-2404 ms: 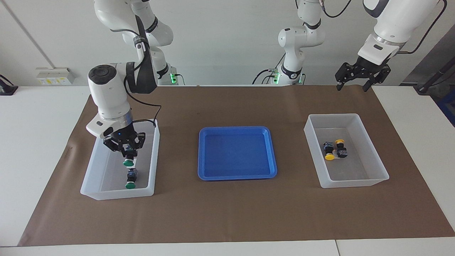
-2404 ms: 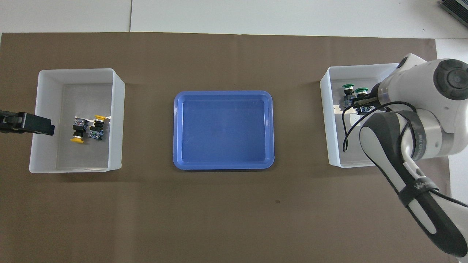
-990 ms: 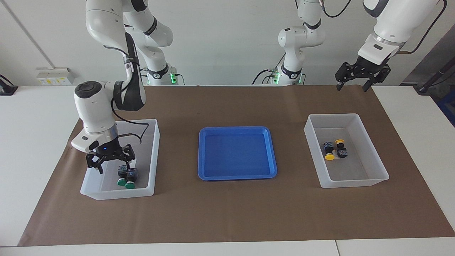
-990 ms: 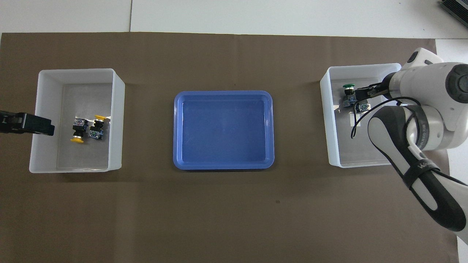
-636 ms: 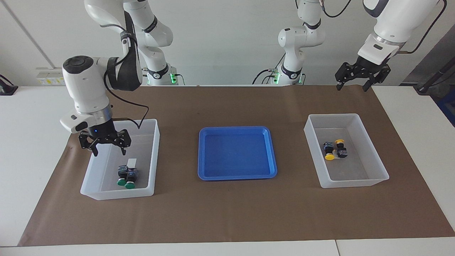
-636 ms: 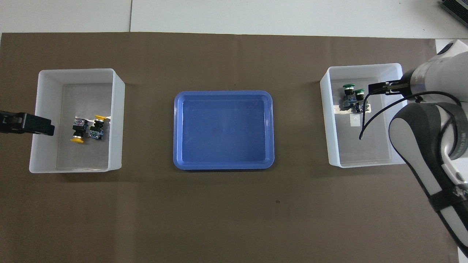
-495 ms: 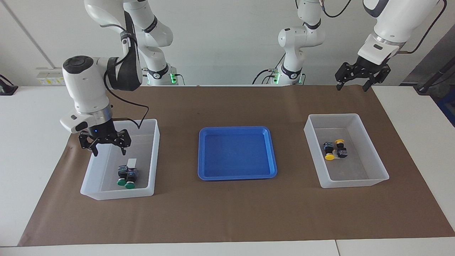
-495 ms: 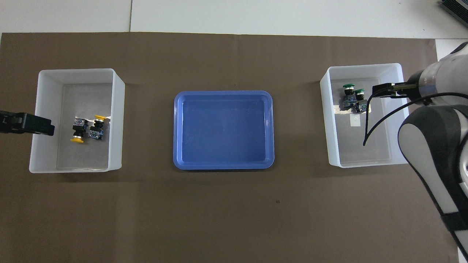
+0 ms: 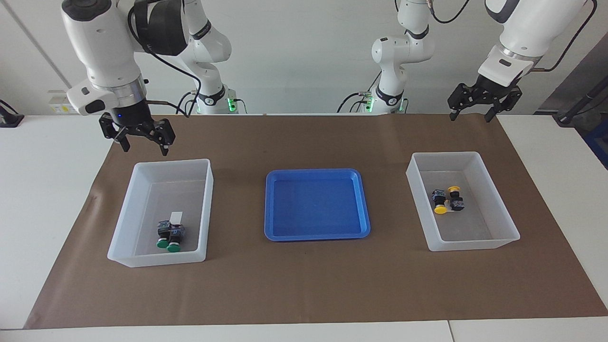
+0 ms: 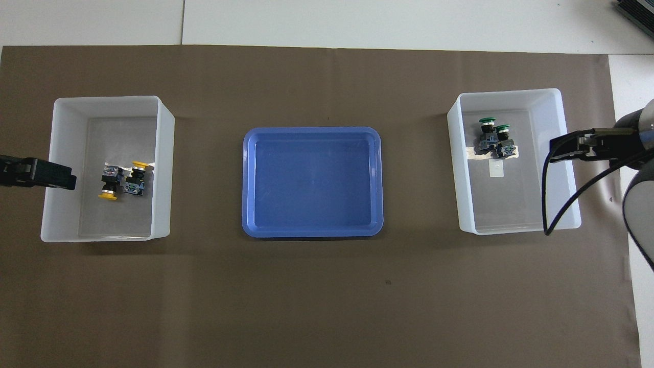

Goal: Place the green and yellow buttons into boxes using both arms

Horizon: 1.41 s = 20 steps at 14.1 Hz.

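Two green buttons (image 9: 168, 239) lie side by side in the white box (image 9: 161, 162) toward the right arm's end, also in the overhead view (image 10: 493, 137). Two yellow buttons (image 9: 446, 199) lie together in the white box (image 9: 446, 154) toward the left arm's end, also in the overhead view (image 10: 122, 181). My right gripper (image 9: 145, 148) is open and empty, raised over the brown mat beside the green buttons' box (image 10: 511, 92); its tip shows in the overhead view (image 10: 567, 145). My left gripper (image 9: 470, 118) is open and empty, and waits high over the mat's edge at the robots' end; it shows in the overhead view (image 10: 51, 176) at the yellow buttons' box (image 10: 107, 98).
A blue tray (image 9: 316, 235) with nothing in it lies on the brown mat between the two boxes, also in the overhead view (image 10: 311, 130). A small white label (image 9: 176, 217) lies in the green buttons' box.
My right gripper let go of the second green button beside the first in the box, opened, rose and drew back out of the box toward the robots. The left arm has not moved.
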Each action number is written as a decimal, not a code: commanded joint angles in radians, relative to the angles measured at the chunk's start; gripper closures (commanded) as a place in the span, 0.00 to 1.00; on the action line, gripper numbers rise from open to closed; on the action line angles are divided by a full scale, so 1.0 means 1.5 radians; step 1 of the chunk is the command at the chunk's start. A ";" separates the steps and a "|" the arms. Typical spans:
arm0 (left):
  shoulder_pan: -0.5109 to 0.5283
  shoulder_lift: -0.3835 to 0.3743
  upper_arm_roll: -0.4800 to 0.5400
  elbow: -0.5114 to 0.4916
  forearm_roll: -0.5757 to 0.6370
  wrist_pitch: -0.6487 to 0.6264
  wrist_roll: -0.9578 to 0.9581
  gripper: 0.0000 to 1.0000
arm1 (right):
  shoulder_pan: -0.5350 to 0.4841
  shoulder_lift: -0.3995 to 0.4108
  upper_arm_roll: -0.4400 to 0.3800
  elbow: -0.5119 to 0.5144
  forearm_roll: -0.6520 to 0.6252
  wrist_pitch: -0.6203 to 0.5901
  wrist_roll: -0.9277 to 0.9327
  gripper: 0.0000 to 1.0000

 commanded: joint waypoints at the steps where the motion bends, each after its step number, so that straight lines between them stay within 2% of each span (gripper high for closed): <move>1: 0.003 -0.022 0.000 -0.023 -0.003 0.001 -0.004 0.00 | -0.007 -0.007 0.004 -0.008 0.022 -0.020 0.013 0.00; 7: 0.003 -0.022 0.000 -0.022 -0.003 0.001 -0.004 0.00 | 0.001 -0.028 0.009 -0.049 0.032 -0.021 0.048 0.00; 20: 0.003 -0.022 0.000 -0.022 -0.003 0.001 -0.004 0.00 | 0.015 -0.033 0.009 -0.058 0.049 -0.005 0.044 0.00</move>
